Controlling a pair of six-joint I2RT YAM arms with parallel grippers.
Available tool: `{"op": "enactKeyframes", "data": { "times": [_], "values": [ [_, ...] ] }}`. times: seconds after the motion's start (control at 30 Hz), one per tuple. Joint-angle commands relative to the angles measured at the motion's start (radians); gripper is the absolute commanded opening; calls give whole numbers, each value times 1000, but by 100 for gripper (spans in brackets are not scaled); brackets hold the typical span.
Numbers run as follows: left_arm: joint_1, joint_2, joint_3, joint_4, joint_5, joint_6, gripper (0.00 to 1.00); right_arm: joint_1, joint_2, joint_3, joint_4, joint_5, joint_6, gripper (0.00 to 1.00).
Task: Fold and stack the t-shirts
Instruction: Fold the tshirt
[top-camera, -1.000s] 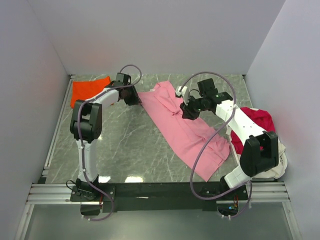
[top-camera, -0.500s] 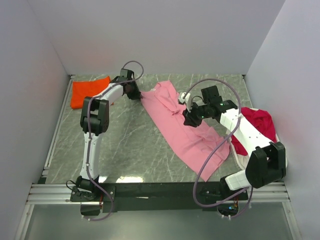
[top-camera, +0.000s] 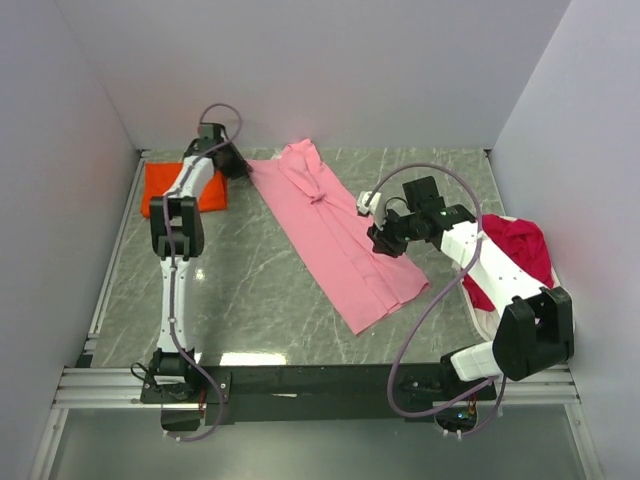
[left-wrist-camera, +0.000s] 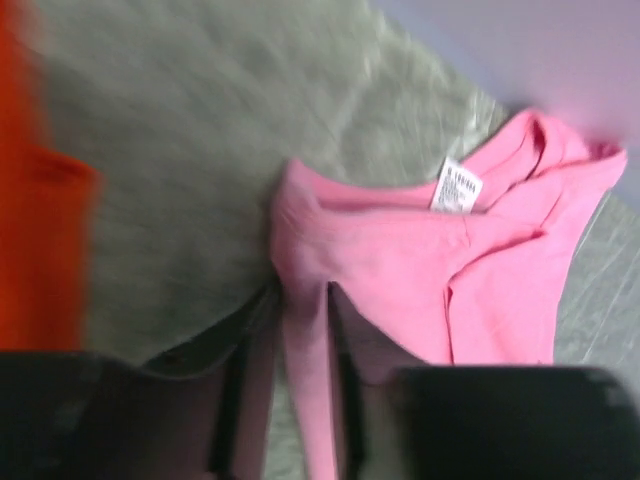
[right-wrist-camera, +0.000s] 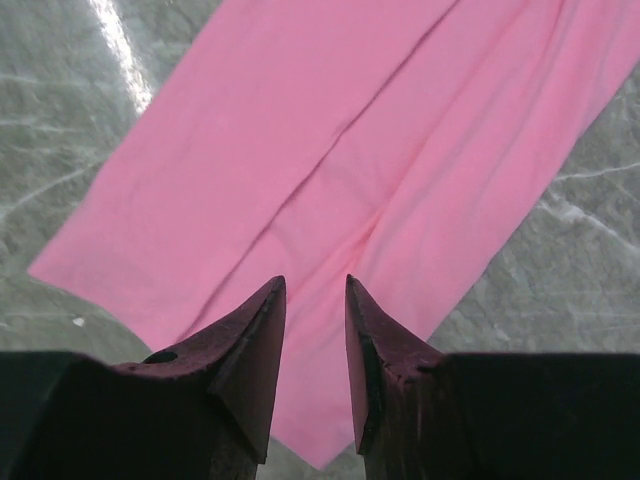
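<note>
left gripper (left-wrist-camera: 298, 395) pinches a bunched corner of the light pink t-shirt (top-camera: 335, 235) at the far left of the marble-patterned table (top-camera: 250, 290), just beside the folded orange-red t-shirt (top-camera: 160, 188). the pink tee lies flat in a long strip running from far centre toward the near right. right gripper (right-wrist-camera: 310, 300), jaws narrowly parted and gripping nothing, hangs over its right side. a crimson t-shirt (top-camera: 515, 248) lies heaped at the right.

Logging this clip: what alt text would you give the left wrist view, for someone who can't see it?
The left hand pinches a bunched edge of the pink t-shirt, not far from its white neck label. The cloth lies on a grey marbled table, and an orange-red t-shirt shows blurred at the left edge.
</note>
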Motion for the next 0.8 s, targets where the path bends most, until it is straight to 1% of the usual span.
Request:
{"op": "enactKeyframes", "data": {
  "times": [0.0,0.03,0.07,0.13,0.17,0.2,0.23,0.27,0.3,0.33,0.37,0.43,0.47,0.5,0.53,0.57,0.6,0.63,0.67,0.7,0.73,0.77],
  "values": [
    [17,-118,-4,94,88,22,35,6,-6,-34,6,40,-80,38],
    [17,-153,-24,105,106,34,41,4,-3,-41,-5,40,-103,38],
    [18,-216,-52,110,117,48,44,3,-1,-55,-11,37,-116,38],
    [17,-274,-88,126,160,76,48,-13,-4,-78,-17,6,-163,38],
    [17,-329,-102,131,186,86,48,-23,-6,-86,-25,-14,-192,38],
    [14,-359,-122,140,209,117,49,-36,-10,-95,-34,-70,-229,39],
    [11,-389,-144,151,228,132,50,-49,-15,-103,-79,-98,-352,39],
    [6,-453,-197,156,252,149,50,-86,-18,-120,-112,-133,-434,39],
    [-9,-488,-228,162,264,192,51,-98,-17,-126,-161,-152,-537,42],
    [-20,-523,-262,166,272,215,53,-114,-3,-133,-246,-155,-705,42],
    [-32,-591,-330,163,271,238,53,-120,6,-137,-278,-137,-761,44],
    [-78,-665,-409,162,246,315,53,-122,52,-132,-360,-86,-862,44],
    [-98,-743,-502,163,234,341,54,-122,66,-131,-380,-42,-884,44],
    [-145,-784,-550,157,202,397,54,-123,75,-140,-390,-14,-900,45],
    [-172,-825,-657,151,180,421,54,-122,77,-152,-378,9,-910,45],
    [-198,-907,-720,156,165,439,54,-126,72,-187,-362,61,-915,45],
    [-250,-951,-786,178,166,465,54,-129,63,-212,-345,80,-924,45],
    [-277,-994,-855,203,165,473,55,-146,45,-230,-321,92,-956,45],
    [-308,-1075,-998,229,166,481,55,-155,36,-255,-315,98,-969,45],
    [-374,-1112,-1065,273,163,507,55,-166,31,-259,-318,100,-979,46],
    [-408,-1146,-1127,286,139,519,55,-189,26,-259,-333,97,-993,46],
    [-440,-1199,-1227,298,131,530,55,-201,22,-247,-345,91,-1001,46]
  ]
}}
